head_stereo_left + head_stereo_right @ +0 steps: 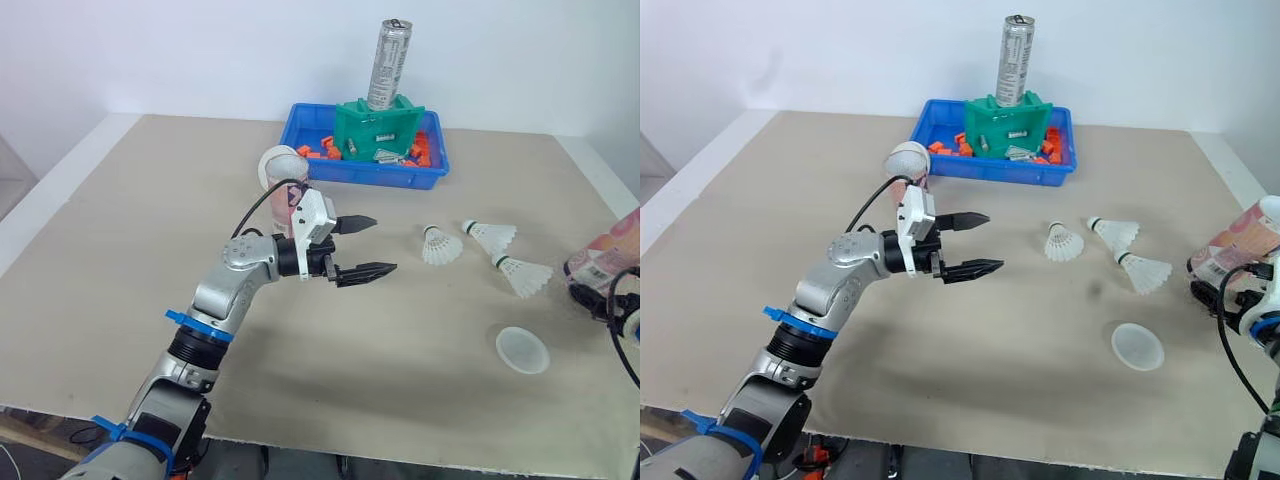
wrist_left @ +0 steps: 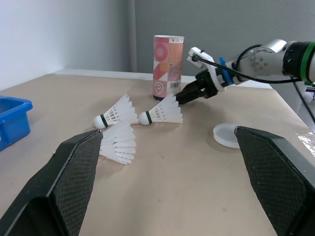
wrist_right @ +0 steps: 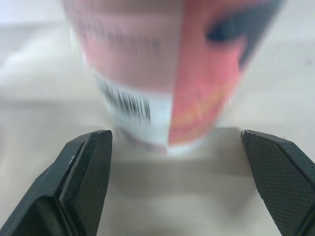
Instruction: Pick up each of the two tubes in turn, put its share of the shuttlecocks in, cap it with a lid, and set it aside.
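Left eye view: tube (image 1: 615, 245) standing at right edge of frame. Mid-frame, left gripper (image 1: 385, 243) hovering, jaws gaping, holding nothing. Right of centre, three shuttlecocks (image 1: 442, 245) lying loose, lid (image 1: 522, 350) lower right, none blocking.
Left wrist view: right gripper (image 2: 183, 97) pointing at tube's lower half, shuttlecocks lying near.
Right wrist view: jaws standing wide apart, empty, tube dead ahead. Likely needing centring, then squeezing square, avoiding tipping.

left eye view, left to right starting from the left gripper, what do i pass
left gripper → lone shuttlecock → farther shuttlecock → nearer shuttlecock → pink tube at the right edge; the lid lies in front of the nearer shuttlecock, so it is left out
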Controlling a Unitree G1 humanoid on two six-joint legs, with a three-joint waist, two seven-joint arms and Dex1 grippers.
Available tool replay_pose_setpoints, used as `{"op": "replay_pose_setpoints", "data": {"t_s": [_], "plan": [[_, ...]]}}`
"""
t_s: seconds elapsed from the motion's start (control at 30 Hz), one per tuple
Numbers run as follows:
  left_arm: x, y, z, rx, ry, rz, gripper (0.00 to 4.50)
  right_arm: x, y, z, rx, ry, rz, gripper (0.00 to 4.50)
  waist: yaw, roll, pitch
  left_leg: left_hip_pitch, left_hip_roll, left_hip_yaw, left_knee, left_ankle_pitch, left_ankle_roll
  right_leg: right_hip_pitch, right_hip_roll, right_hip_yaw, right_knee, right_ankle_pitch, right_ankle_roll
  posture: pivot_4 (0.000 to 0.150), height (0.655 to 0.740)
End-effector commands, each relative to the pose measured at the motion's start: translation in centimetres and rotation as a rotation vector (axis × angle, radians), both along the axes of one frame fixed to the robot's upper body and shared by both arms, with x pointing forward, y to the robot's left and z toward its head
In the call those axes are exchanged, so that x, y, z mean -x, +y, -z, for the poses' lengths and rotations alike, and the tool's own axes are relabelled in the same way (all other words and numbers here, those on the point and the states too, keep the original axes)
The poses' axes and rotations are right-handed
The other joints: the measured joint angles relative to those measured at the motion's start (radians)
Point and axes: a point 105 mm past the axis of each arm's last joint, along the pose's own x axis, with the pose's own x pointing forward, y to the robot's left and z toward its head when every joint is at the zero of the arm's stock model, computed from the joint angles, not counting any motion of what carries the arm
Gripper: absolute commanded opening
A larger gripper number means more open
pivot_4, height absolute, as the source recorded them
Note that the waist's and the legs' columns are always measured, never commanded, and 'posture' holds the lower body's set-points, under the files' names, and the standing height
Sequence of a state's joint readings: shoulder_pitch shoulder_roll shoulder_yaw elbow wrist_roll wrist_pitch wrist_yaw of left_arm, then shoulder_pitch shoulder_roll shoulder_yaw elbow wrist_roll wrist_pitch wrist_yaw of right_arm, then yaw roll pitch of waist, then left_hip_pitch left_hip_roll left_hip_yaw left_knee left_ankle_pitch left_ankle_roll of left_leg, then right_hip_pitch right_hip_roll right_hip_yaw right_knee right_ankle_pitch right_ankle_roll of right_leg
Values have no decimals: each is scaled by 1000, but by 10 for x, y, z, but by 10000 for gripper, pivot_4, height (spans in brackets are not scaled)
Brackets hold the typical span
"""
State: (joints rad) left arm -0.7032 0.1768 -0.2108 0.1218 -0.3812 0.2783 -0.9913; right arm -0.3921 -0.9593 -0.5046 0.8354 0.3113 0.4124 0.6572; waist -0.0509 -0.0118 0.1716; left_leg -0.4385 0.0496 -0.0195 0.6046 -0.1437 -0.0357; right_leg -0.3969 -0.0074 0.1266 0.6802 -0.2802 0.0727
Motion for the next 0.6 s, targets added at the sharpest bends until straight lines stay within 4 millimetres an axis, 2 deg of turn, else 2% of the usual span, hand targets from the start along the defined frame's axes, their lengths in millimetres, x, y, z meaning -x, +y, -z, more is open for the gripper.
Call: {"op": "replay_pose_setpoints", "data": {"t_s": [0.03, 0.13, 0.23, 0.3, 0.4, 0.53, 0.6], "plan": [[7, 12, -14, 29, -48, 2, 45000, 15, -4, -31, 64, -20, -77, 44641, 0, 0, 0, 0, 0, 0, 0, 0, 0, 0, 0, 0, 0, 0, 0, 1500, 7400], [13, 32, -5, -18, -28, -26, 45000, 36, -7, -43, 76, -6, -121, 44641, 0, 1, 0, 1, 0, -1, 0, 0, 0, 1, 0, 0, 0, -1, 0, 1500, 7400], [14, 51, 9, -71, 18, -89, 45000, 44, 18, -64, 57, -68, -262, 44641, -4, 1, -1, 1, 0, 0, -1, 0, 0, 1, 0, 0, 0, -1, 0, 1500, 7400], [10, 63, 22, -106, 53, -164, 45000, 45, 44, -75, 55, -99, -372, 44641, -10, 1, -1, 2, 0, -1, 0, 0, 0, 2, 0, 0, 0, -1, 0, 1500, 7400], [1, 86, 37, -120, 112, -331, 45000, 44, 99, -85, 95, -108, -579, 44641, -18, -1, 0, 3, 0, -2, 4, 1, 1, 6, 0, -1, 0, 0, -3, 1500, 7400], [-12, 117, 58, -110, 172, -623, 45000, 32, 149, -89, 115, -142, -717, 44641, -27, -3, 1, 4, 0, -2, 7, 1, 2, 7, 0, 0, 0, 1, -3, 1500, 7400], [-23, 134, 64, -72, 197, -800, 45000, 26, 184, -91, 109, -179, -822, 44641, -25, -5, 2, 3, 0, -2, 8, 1, 2, 7, 0, 1, 0, 2, -3, 1500, 7400]]}}
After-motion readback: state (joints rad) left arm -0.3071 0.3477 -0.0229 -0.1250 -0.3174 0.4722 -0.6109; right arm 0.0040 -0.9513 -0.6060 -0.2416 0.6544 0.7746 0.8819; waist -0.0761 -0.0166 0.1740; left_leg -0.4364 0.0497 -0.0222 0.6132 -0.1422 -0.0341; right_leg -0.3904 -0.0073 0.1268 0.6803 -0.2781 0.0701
